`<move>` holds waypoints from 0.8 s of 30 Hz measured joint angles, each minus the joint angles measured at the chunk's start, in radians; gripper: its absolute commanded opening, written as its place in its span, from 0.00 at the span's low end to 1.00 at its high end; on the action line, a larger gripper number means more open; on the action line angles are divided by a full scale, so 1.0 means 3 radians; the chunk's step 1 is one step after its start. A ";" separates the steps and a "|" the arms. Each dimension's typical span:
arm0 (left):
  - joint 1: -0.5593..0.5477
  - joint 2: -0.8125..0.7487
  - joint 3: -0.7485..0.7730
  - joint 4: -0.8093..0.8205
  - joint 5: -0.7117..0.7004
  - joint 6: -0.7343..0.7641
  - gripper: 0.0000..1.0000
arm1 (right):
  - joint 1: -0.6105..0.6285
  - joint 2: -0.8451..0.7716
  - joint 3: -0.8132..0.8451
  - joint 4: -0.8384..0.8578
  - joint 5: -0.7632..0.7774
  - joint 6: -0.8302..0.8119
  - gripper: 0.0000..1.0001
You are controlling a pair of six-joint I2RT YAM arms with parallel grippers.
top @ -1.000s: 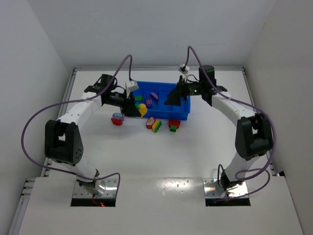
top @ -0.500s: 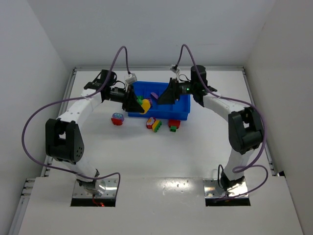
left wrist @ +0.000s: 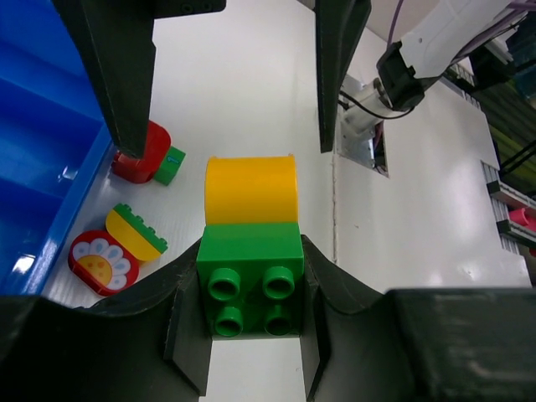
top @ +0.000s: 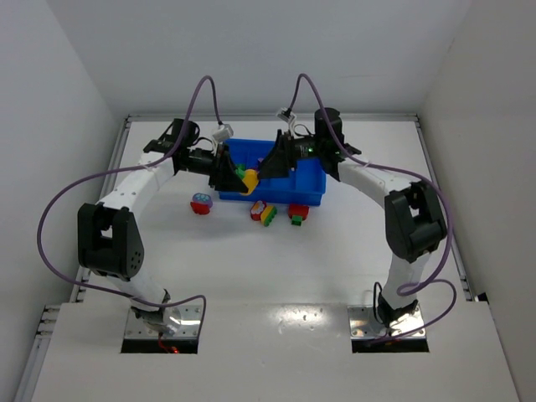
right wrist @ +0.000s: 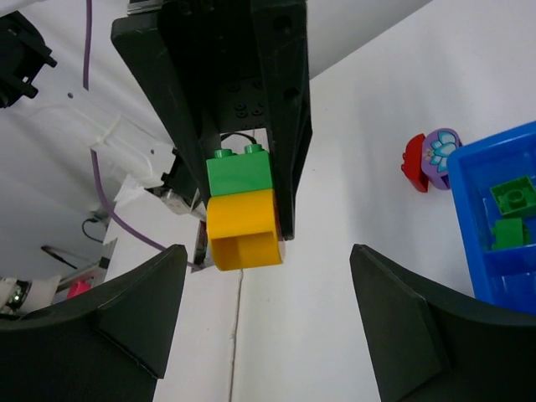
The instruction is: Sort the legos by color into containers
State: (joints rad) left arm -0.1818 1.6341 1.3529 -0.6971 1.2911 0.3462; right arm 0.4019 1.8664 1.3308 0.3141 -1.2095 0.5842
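My left gripper (left wrist: 251, 289) is shut on a stacked piece, a green brick (left wrist: 251, 272) with a yellow brick (left wrist: 251, 188) on it, held above the front left of the blue tray (top: 308, 182). The piece also shows in the top view (top: 245, 177) and in the right wrist view (right wrist: 241, 205). My right gripper (right wrist: 268, 314) is open and empty. It faces the yellow end, with its fingers (left wrist: 126, 75) on either side, a gap away. Green bricks (right wrist: 512, 197) lie in one tray compartment.
On the table in front of the tray lie a red-and-purple piece (top: 201, 203), a red flower piece (top: 258, 209), a yellow-and-green piece (top: 269, 215) and a red-and-green piece (top: 298, 213). The tray's wall (left wrist: 50, 167) is just left of the held piece.
My right gripper has moved left across the tray, open, up to the piece in my left gripper. My left gripper lifted the piece over the tray's left end, then held still.
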 measured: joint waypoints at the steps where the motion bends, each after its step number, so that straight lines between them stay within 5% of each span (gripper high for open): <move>1: 0.0000 -0.0001 0.0000 0.0000 0.0001 0.0000 0.12 | 0.0011 0.0000 0.0013 0.0003 -0.0004 0.0000 0.79; 9: -0.0009 -0.0001 0.0071 -0.0001 0.0020 0.0000 0.12 | 0.0154 0.0062 0.0074 -0.0031 -0.0055 -0.0052 0.78; 15: -0.0032 -0.0001 0.0107 0.0005 0.0005 0.0000 0.19 | 0.0200 0.0117 0.0086 -0.0067 -0.0108 -0.0103 0.46; 20: -0.0037 -0.0001 0.0108 -0.0013 -0.0078 -0.0097 0.41 | 0.0200 0.0117 0.0132 -0.0158 -0.0137 -0.0317 0.11; 24: -0.0062 -0.0001 0.0107 0.0010 -0.0150 -0.0106 0.58 | 0.0200 0.0117 0.0144 -0.0263 -0.0083 -0.0397 0.06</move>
State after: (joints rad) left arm -0.2005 1.6337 1.3849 -0.6941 1.2461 0.3145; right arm 0.4618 1.9015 1.3739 0.2352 -1.2343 0.4652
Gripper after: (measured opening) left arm 0.530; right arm 0.382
